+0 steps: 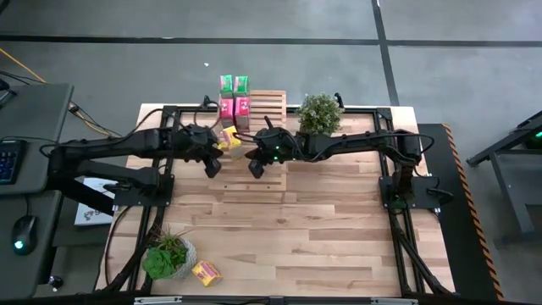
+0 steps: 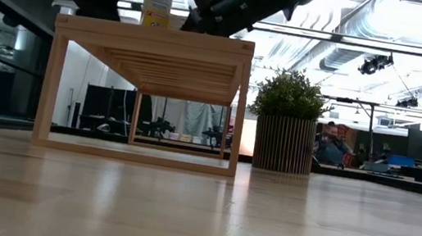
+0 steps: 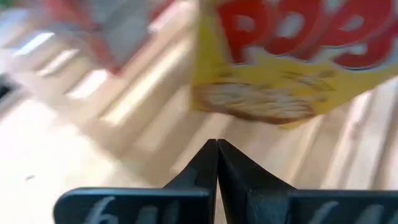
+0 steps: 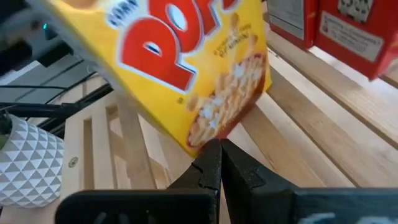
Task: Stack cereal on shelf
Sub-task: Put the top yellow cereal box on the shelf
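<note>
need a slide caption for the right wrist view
Right gripper, jaws shut, beside a tilted yellow cereal box on the slatted shelf, red-pink boxes behind.

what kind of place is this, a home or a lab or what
Most likely a robotics lab or open workshop: exposed ceiling ducts, a person at monitors in the background, and a desk with keyboard beside the wooden table.

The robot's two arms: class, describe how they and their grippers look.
Both arms are dark, jointed and slim, with black cables along them. The right arm carries small green lights near its wrist. The left gripper and right gripper each have two matte black tapering fingers.
</note>
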